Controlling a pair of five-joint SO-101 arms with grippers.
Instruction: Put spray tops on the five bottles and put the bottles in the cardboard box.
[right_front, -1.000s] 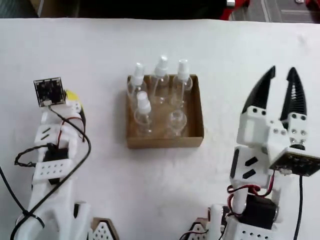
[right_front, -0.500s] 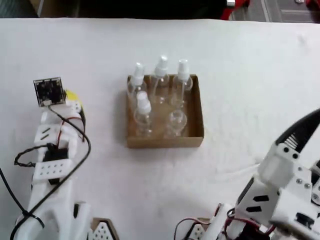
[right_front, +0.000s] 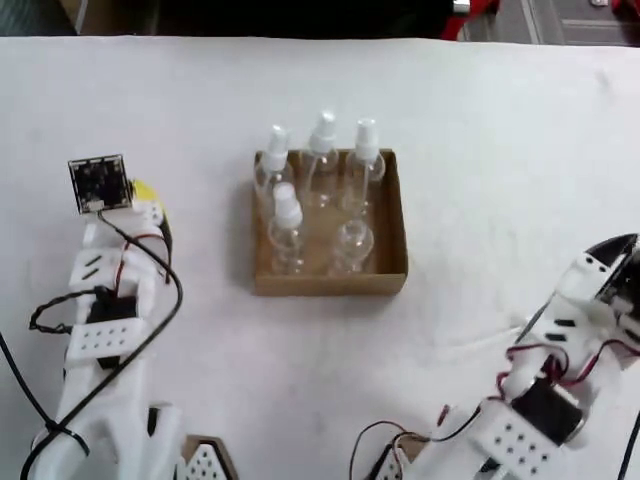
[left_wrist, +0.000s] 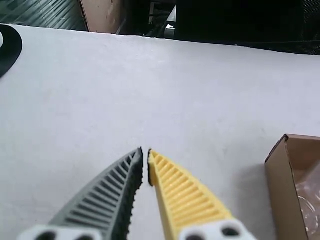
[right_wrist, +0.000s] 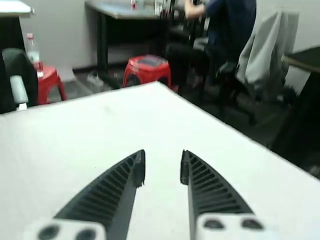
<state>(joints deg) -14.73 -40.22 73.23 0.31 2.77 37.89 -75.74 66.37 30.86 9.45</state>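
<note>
Flanking the cardboard box (right_front: 330, 283) of bottles (right_front: 288, 235), the left end effector (left_wrist: 145, 152) sits closed, the right end effector (right_wrist: 163, 157) slightly parted.

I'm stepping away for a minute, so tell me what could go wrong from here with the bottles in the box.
1. The bottle at the box's near right corner seems uncapped; capping it in there could knock the capped bottle standing close beside it.
2. The right pincer points toward the table edge, away from the box, so a swing back may clip the tall spray tops.
</note>
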